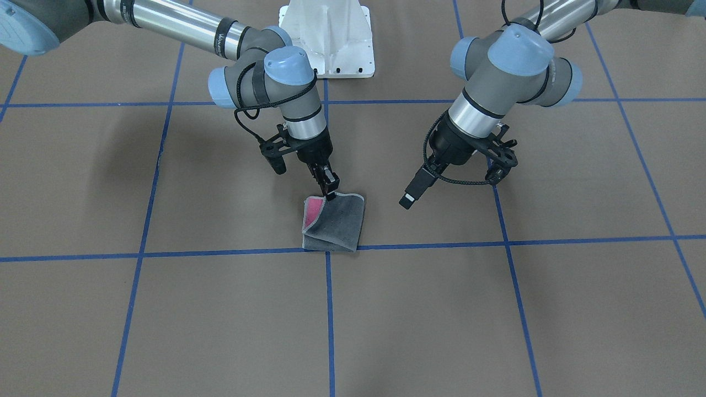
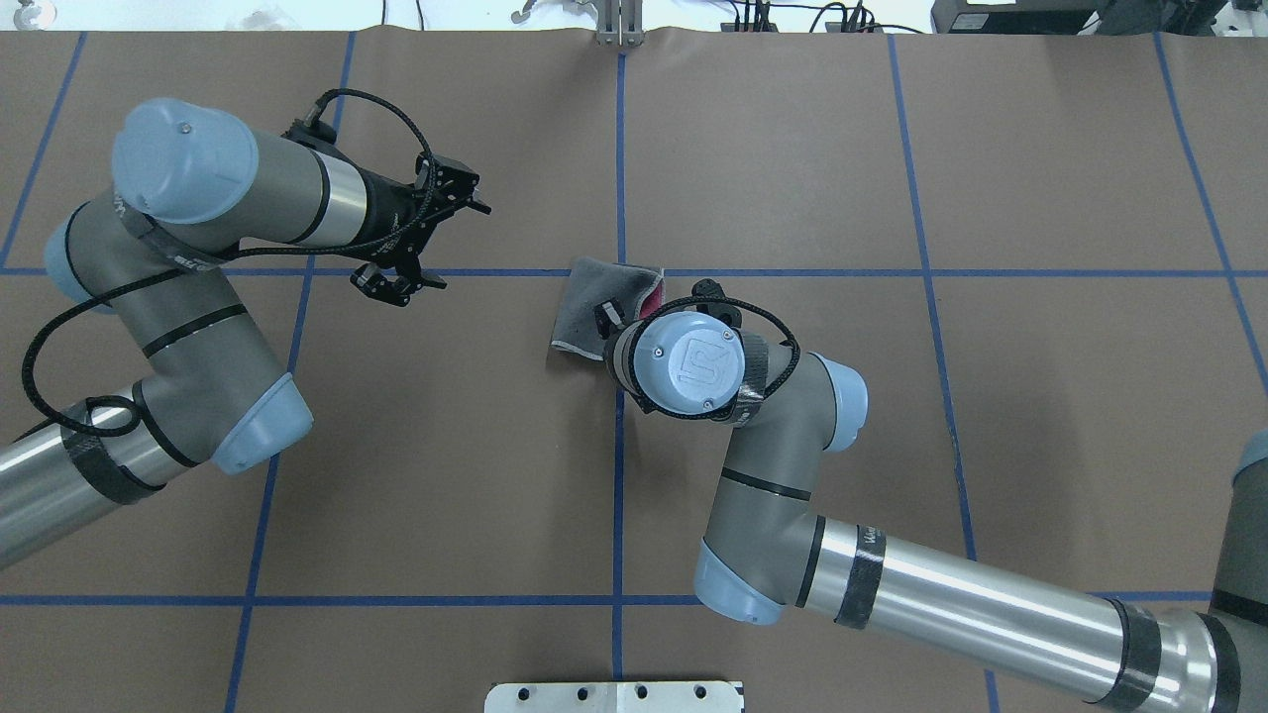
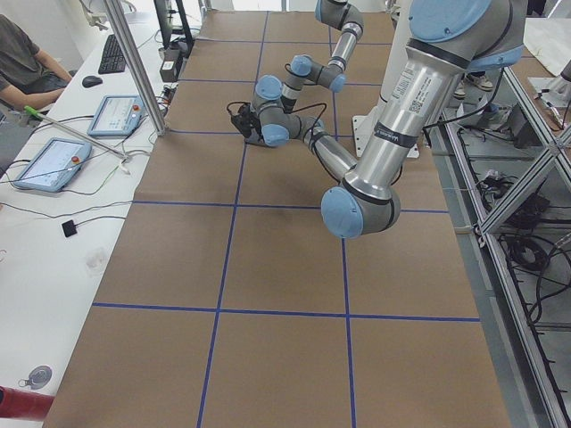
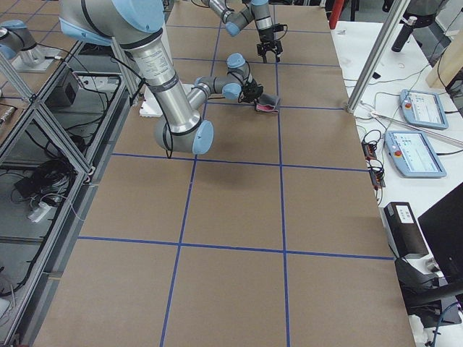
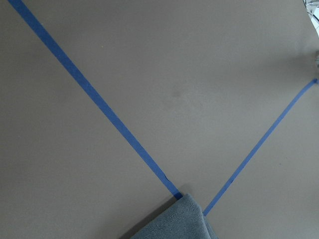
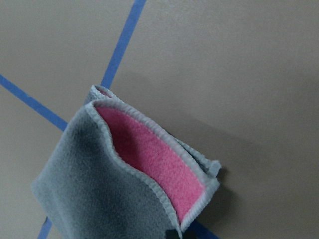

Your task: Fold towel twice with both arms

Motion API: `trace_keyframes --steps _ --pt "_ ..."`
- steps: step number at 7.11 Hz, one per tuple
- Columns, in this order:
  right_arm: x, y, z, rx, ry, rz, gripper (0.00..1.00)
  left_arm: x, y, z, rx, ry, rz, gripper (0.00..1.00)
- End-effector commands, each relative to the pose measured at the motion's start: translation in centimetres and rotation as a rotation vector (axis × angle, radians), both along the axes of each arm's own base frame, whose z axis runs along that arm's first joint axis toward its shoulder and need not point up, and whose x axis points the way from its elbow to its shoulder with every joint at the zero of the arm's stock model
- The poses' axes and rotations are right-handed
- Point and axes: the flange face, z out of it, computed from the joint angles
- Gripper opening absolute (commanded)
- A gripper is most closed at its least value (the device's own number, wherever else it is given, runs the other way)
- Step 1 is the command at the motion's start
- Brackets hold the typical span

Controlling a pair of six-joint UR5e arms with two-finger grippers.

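Brown worktop w/ blue tape grid. Towel lies at the centre tape crossing, folded. Dark grey outside, pink inner face showing at one raised corner, pale stitched edging. R gripper at that raised corner, slightly open. L gripper well apart from towel, fingers look spread.

My towel sits folded roughly midway between the table's left and right edges, grey outside with pink peeking through. My right gripper is at its lifted corner, slightly open, and my left arm hangs well apart.
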Motion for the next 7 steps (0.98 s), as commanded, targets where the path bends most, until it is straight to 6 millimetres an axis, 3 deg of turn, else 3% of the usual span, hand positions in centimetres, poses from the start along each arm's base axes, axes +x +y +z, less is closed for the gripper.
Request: trace_keyframes --steps 1,5,7 --pt "0.0 0.1 0.0 0.0 0.0 -0.002 0.36 0.0 0.0 0.0 0.001 0.001 0.0 1.0" --pt "0.6 0.4 -0.4 0.002 -0.014 -0.007 0.35 0.0 0.0 -0.3 0.002 0.004 -0.001 1.0" --pt "1.1 0.6 0.3 0.01 -0.007 -0.014 0.28 0.0 0.0 -0.4 0.005 0.005 -0.005 1.0"
